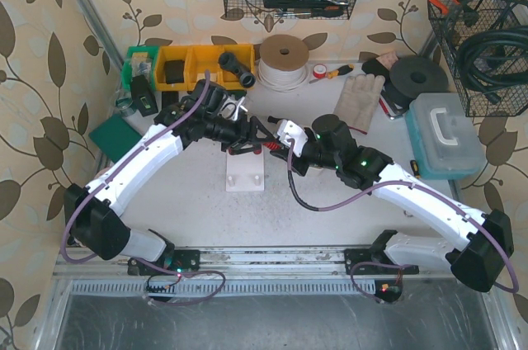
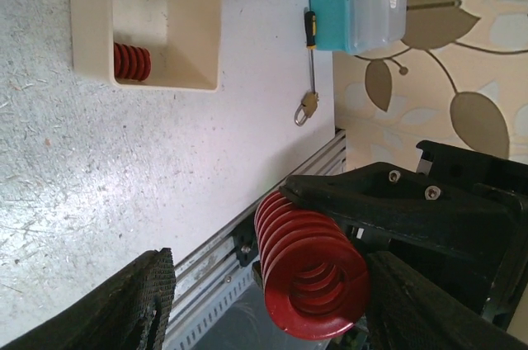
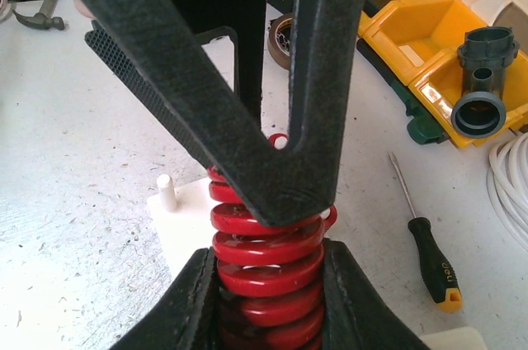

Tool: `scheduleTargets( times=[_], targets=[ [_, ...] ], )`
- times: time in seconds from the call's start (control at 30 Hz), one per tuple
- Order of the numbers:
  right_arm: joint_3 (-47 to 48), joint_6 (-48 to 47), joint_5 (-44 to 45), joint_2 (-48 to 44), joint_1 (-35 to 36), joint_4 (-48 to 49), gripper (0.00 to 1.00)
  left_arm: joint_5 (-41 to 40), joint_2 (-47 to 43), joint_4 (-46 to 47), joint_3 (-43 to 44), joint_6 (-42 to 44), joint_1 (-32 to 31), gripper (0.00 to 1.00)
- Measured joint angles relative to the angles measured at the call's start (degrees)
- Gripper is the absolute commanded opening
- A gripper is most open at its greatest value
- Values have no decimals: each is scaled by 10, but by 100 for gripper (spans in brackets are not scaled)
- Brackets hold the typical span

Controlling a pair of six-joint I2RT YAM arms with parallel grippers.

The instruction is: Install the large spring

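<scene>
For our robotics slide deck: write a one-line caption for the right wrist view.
Right gripper clamps the red spring above the white pegged base.

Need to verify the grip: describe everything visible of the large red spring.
The large red spring is a thick-wired coil, glossy like painted metal, hollow through its core. It hangs roughly level near the white fixture, clamped at one end by the right gripper. The left gripper stands open around its other end.

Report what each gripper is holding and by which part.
Right gripper clamps the large spring across its coils. Left gripper holds nothing; its open jaws straddle the spring's free end.
</scene>
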Motion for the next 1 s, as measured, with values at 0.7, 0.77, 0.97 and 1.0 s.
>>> scheduleTargets(
  times=[0.7, 0.77, 0.97, 1.0],
  targets=[
    [-5, 8, -3, -3, 1, 7, 0, -14, 4, -23, 18, 33, 0, 64],
    [-5, 8, -3, -3, 1, 7, 0, -12, 4, -21, 18, 32, 0, 64],
    [-5, 8, -5, -3, 1, 12, 0, -8, 7, -5, 17, 24, 0, 62],
    [-5, 8, -5, -3, 1, 12, 0, -8, 8, -3, 17, 23, 0, 62]
  ],
)
